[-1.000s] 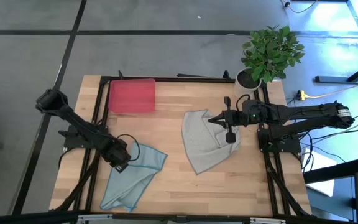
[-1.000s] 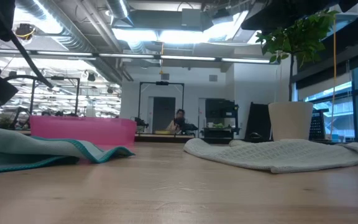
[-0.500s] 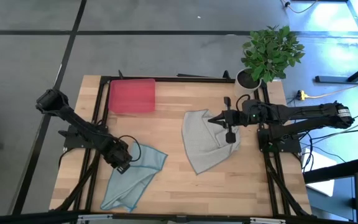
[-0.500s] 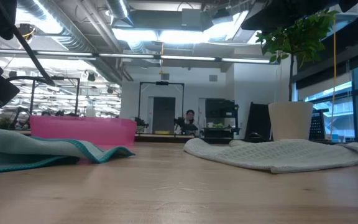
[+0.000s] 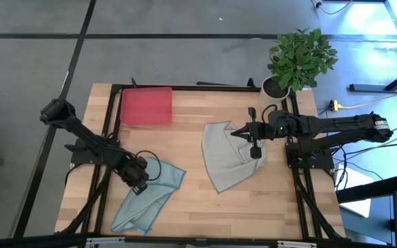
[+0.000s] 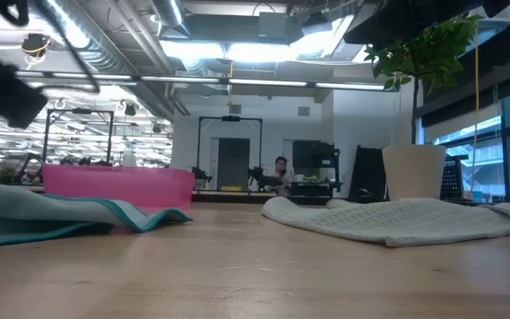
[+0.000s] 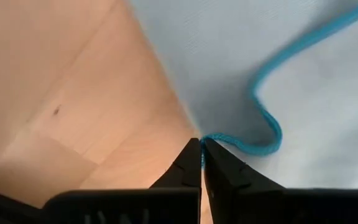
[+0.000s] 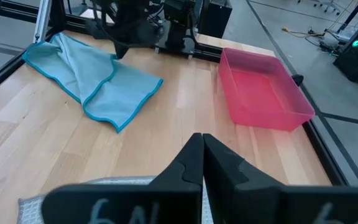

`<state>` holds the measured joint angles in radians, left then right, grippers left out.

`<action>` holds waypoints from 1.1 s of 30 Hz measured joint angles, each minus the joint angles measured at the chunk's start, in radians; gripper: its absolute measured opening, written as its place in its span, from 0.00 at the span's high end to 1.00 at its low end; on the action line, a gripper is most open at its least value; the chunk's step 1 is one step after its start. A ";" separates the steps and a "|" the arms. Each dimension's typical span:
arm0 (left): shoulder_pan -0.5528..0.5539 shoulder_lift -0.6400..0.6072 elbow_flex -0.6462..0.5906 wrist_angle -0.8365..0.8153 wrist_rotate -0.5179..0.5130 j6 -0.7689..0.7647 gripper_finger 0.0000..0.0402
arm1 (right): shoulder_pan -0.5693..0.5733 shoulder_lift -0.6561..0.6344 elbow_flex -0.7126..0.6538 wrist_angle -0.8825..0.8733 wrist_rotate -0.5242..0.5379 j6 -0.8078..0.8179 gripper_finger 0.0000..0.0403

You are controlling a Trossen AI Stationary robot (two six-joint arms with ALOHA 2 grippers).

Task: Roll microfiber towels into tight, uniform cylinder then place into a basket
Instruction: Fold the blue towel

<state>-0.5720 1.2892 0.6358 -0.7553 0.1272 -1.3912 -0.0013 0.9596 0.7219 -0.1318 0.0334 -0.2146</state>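
From above, the left gripper (image 5: 138, 184) sits at the near-left edge of the blue towel (image 5: 149, 196); the grey towel (image 5: 227, 162) lies under the right gripper (image 5: 253, 140). The left wrist view shows its fingers pinched together on the towel's teal hem (image 7: 263, 118). The right wrist view shows that claw closed and empty, with the basket (image 8: 261, 91) far ahead.
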 joint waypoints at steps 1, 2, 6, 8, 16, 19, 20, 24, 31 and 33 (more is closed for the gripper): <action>0.000 0.000 0.024 -0.028 -0.020 0.011 1.00 | 0.000 0.000 0.000 0.002 0.000 -0.001 0.98; 0.000 0.000 0.050 -0.061 -0.039 0.017 1.00 | 0.000 0.000 0.000 0.007 0.000 -0.001 0.98; 0.002 0.000 0.169 -0.228 -0.122 0.040 1.00 | 0.000 0.000 0.000 0.044 0.000 -0.001 0.97; 0.002 0.000 0.232 -0.312 -0.177 0.040 1.00 | 0.000 0.000 0.000 0.064 0.000 -0.002 0.95; 0.002 0.000 0.452 -0.566 -0.399 0.039 1.00 | 0.000 0.064 0.000 0.095 0.000 -0.006 0.79; 0.003 -0.001 0.510 -0.617 -0.485 0.040 1.00 | 0.000 0.141 0.000 0.116 -0.003 -0.055 0.77; 0.003 -0.001 0.525 -0.639 -0.509 0.040 1.00 | 0.002 0.169 0.000 0.129 -0.011 -0.072 0.76; 0.017 -0.001 0.563 -0.693 -0.590 0.040 1.00 | 0.012 0.283 -0.001 0.218 -0.034 -0.105 0.76; 0.054 -0.001 0.572 -0.705 -0.610 0.093 1.00 | 0.034 0.491 -0.001 0.476 -0.135 -0.104 0.76; 0.062 -0.001 0.572 -0.705 -0.617 0.096 1.00 | 0.046 0.539 -0.001 0.523 -0.148 -0.110 0.76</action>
<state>-0.5096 1.2881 1.2079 -1.4605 -0.4894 -1.2950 0.0451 1.4985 0.7212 0.3908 -0.1143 -0.3251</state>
